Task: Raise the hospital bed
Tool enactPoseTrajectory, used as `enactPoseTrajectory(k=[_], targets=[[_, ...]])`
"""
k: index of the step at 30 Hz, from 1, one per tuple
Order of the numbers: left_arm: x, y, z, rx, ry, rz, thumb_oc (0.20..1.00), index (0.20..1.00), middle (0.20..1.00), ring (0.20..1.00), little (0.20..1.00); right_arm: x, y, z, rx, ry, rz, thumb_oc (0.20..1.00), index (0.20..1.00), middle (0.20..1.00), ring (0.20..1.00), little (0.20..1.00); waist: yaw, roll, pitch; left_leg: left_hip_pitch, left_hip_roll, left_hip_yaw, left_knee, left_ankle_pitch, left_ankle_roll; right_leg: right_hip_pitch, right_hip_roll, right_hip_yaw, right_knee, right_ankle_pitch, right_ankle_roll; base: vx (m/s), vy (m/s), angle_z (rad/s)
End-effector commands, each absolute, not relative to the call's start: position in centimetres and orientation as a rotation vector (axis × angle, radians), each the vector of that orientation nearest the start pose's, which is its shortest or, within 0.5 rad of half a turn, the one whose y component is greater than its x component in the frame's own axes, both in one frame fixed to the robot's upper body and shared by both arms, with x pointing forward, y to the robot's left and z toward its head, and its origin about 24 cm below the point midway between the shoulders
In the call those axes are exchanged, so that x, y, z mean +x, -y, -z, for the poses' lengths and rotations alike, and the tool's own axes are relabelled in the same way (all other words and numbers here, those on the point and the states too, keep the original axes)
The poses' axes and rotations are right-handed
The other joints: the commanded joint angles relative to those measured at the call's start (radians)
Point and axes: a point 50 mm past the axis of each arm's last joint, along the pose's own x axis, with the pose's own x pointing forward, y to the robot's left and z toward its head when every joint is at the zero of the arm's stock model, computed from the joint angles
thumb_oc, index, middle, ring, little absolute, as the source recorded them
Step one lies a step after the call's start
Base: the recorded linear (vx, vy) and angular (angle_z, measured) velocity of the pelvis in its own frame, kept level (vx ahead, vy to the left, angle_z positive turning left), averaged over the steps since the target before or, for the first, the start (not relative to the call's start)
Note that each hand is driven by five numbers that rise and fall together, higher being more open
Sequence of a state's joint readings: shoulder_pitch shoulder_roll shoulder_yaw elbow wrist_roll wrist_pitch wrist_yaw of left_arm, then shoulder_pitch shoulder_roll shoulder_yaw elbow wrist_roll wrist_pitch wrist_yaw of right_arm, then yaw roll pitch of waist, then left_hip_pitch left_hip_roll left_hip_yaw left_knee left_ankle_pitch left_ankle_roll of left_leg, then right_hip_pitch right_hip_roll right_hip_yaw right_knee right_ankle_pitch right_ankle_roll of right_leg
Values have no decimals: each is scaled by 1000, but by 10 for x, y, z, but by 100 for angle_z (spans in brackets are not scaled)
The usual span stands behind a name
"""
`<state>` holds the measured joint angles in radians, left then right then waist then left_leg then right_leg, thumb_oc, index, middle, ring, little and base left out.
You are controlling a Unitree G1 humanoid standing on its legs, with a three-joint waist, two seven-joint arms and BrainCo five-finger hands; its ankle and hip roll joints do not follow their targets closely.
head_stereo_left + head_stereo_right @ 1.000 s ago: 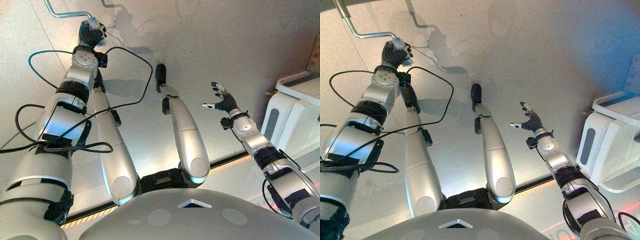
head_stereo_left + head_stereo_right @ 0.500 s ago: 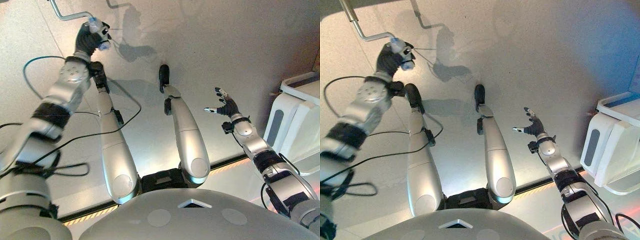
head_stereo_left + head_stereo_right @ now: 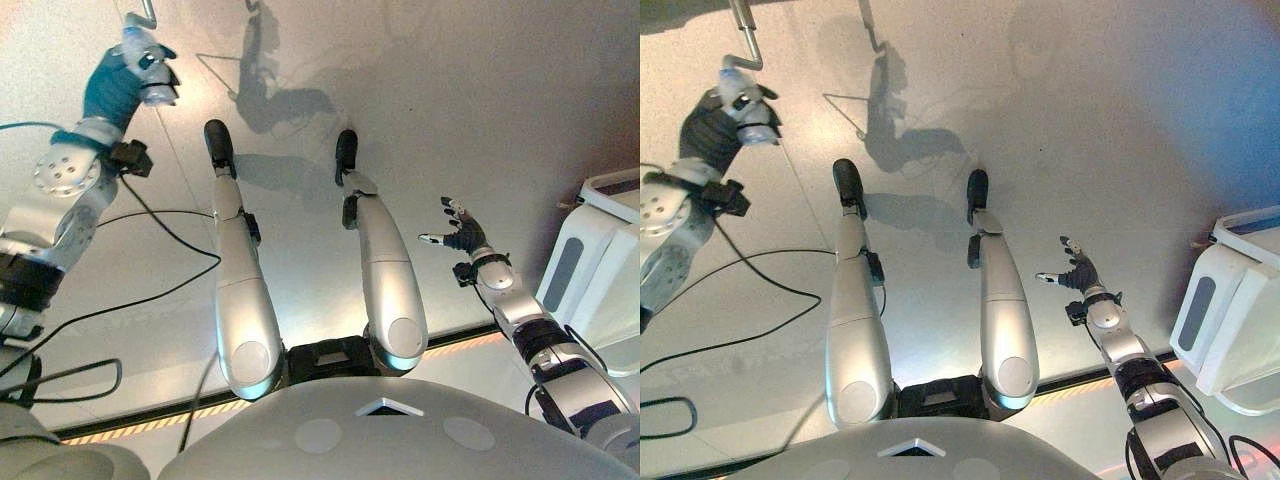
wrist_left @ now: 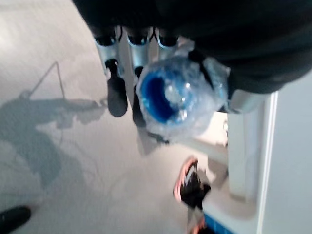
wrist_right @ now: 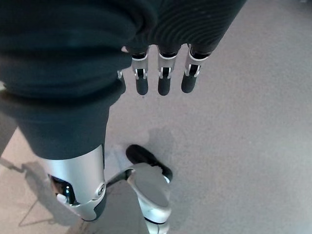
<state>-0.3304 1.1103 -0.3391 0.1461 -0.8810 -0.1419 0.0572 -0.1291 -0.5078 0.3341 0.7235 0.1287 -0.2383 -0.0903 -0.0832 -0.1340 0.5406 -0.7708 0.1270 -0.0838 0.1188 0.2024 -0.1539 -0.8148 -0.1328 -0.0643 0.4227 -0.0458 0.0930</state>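
The bed's crank is a bent metal rod (image 3: 744,32) at the far left, ending in a blue handle wrapped in clear plastic (image 4: 178,95). My left hand (image 3: 112,86) is shut round that handle (image 3: 745,100), arm stretched out to it, and its fingers (image 4: 117,92) curl beside the blue end. My right hand (image 3: 462,232) hangs over bare floor at the right, away from the crank, with its fingers (image 5: 163,83) straight and nothing in it.
A white bed frame (image 4: 248,146) stands close by the crank, with a person's pink and black shoe (image 4: 191,189) beside it. A white unit (image 3: 600,250) stands at the right edge. A yellow-black tape line (image 3: 150,425) crosses the floor near me.
My left hand has carried the crank handle leftward and slightly nearer to me, and the rod's cross part now looks shorter. The view has shifted a little. The right hand stays open.
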Motion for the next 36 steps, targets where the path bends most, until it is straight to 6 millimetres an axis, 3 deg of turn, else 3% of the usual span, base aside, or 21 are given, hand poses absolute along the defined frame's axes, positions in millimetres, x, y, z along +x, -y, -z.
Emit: enactPoseTrajectory(k=[1,3,5,8,10,11,15,16,22,26,36], targets=[[264,-238,-149,270,161,390,200,200,200,200,200,206,291,51,-565,-473,12,1000,1000,1000,1000,1000,26,42,-21,-79,15,-19,107,-49,-15,-4,-70,50,-111,137,110,-13,97,21],[268,-255,-140,298,135,284,200,200,200,200,200,205,299,52,-569,-495,45,1000,1000,1000,1000,1000,43,49,-21,-125,-9,-23,163,-76,-3,-2,-97,42,-116,147,119,-23,165,19],[271,-260,-141,317,141,250,200,200,200,200,200,206,298,52,-563,-497,50,1000,1000,1000,1000,1000,46,48,-21,-139,-13,-22,179,-81,-1,-1,-102,41,-121,151,120,-16,120,15],[279,-284,-141,390,142,106,200,200,200,200,200,209,295,52,-544,-489,47,1000,1000,1000,1000,1000,49,35,-21,-208,-34,-27,278,-123,7,-6,-127,40,-137,164,130,-11,131,12],[279,-284,-141,390,142,106,200,200,200,200,200,209,295,52,-544,-489,47,1000,1000,1000,1000,1000,49,35,-21,-208,-34,-27,278,-123,7,-6,-127,40,-137,164,130,29,74,8],[289,-297,-143,408,143,15,200,200,200,200,200,212,292,53,-536,-492,39,1000,1000,1000,1000,1000,54,26,-21,-245,-36,-32,369,-196,13,1,-132,45,-130,139,134,59,161,13],[303,-307,-147,426,138,-76,200,200,200,200,200,216,287,54,-515,-493,29,1000,1000,1000,1000,1000,52,8,-21,-294,-40,-41,459,-242,25,-2,-136,53,-134,141,137,33,128,5],[314,-318,-146,408,119,-170,200,200,200,200,200,220,282,54,-507,-494,21,1000,1000,1000,1000,1000,48,-9,-21,-319,-39,-45,505,-270,31,9,-138,55,-160,150,142,24,92,10],[339,-319,-158,432,98,-232,200,200,200,200,200,232,265,52,-469,-463,-16,1000,1000,1000,1000,1000,32,-50,-21,-369,-36,-55,604,-327,41,38,-133,61,-231,172,152,27,73,3],[353,-336,-153,474,-29,-342,200,200,200,200,200,239,254,51,-439,-446,-54,1000,1000,1000,1000,1000,5,-91,-21,-387,-21,-50,656,-363,45,37,-127,77,-259,181,154,25,65,-10],[370,-334,-163,567,-104,-412,200,200,200,200,200,254,240,40,-419,-387,-97,1000,1000,1000,1000,1000,-47,-127,-21,-394,11,-22,658,-365,47,-62,-96,126,-234,188,157,3,14,-15]])
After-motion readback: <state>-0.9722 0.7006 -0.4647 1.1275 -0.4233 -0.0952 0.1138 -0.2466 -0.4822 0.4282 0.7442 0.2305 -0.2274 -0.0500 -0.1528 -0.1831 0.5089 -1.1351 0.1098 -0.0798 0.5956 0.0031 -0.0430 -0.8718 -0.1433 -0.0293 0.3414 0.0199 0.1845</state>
